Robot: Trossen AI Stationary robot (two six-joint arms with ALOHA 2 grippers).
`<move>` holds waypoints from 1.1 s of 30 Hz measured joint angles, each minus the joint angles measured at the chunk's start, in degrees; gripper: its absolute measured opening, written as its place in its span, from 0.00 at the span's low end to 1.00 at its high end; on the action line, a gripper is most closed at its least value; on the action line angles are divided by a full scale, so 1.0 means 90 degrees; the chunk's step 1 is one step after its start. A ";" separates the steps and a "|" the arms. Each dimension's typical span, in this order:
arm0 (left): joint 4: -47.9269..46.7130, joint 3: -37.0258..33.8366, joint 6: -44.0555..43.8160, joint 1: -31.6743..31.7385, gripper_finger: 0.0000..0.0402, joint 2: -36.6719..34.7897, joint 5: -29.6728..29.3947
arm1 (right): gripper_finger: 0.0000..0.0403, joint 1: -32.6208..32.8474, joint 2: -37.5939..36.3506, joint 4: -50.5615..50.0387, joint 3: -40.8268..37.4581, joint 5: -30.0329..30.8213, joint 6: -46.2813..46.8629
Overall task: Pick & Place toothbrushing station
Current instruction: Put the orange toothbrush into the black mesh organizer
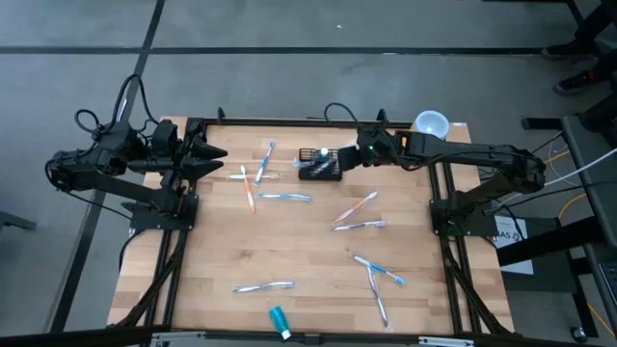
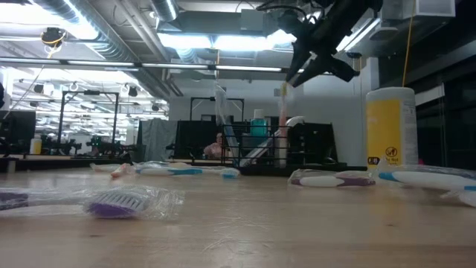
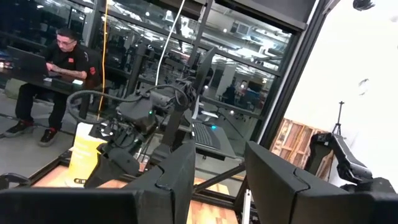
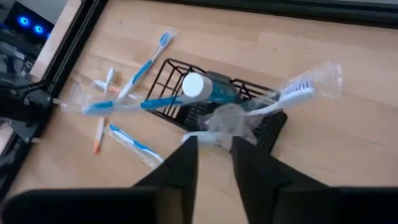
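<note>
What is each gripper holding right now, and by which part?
The left gripper holds nothing. The right gripper, over the black caddy, meets the plastic of a wrapped toothbrush; whether it grips it cannot be told.

Overhead and table-level views share the caddy (image 1: 320, 166); wrist cameras ride close.

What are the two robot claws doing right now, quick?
Left gripper: jaws open, empty, at the table's far left edge.
Right gripper: above the black wire caddy, jaws slightly parted around a wrapped toothbrush; grip uncertain.
</note>
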 joint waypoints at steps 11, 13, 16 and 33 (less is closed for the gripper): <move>-0.0002 0.0000 0.0015 0.0001 0.33 -0.0004 -0.0002 | 0.41 0.0385 -0.0027 0.0914 0.0166 -0.0866 0.0117; -0.0012 0.0000 0.0025 0.0001 0.33 -0.0027 -0.0003 | 0.40 0.0690 -0.0047 0.0605 0.0254 -0.0998 0.0073; -0.0049 0.0000 0.0068 0.0000 0.33 -0.0043 -0.0044 | 0.38 0.1260 -0.0090 -0.0047 0.0322 -0.0998 0.0219; 0.0497 0.0000 0.0085 0.0001 0.33 -0.0052 0.0166 | 0.31 0.1289 -0.0114 -0.2886 -0.0740 -0.0565 0.3580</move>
